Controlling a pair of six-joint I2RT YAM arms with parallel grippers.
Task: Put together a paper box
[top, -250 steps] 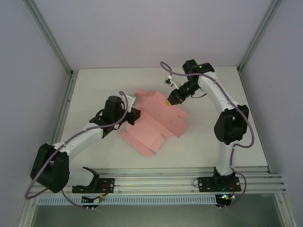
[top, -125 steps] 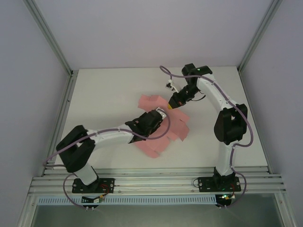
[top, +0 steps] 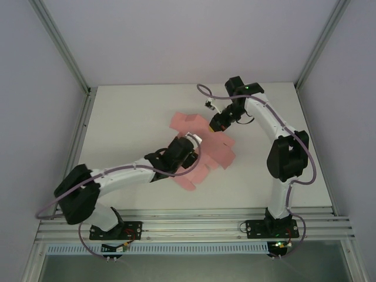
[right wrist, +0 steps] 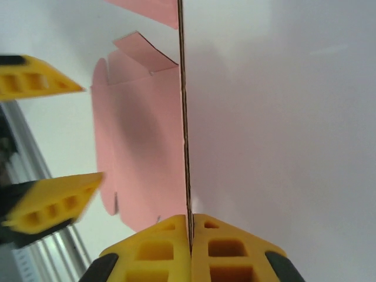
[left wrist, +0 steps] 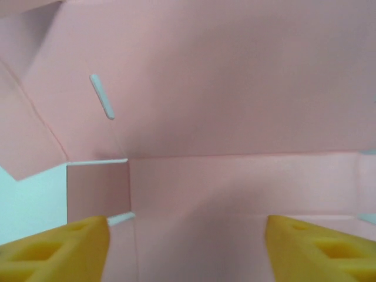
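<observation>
We would press the left tool, its fingers spread apart and hovering low over the paper box, down just inside a crease. That would pin the base flat while the right tool, closed tight on a panel's edge, swings that panel upright. The fold should follow the scored line and not tear at the slit. The box is a pink die-cut sheet, mostly flat, with flaps, creases and a narrow slit, held up over mid-tabletop between the arms.
</observation>
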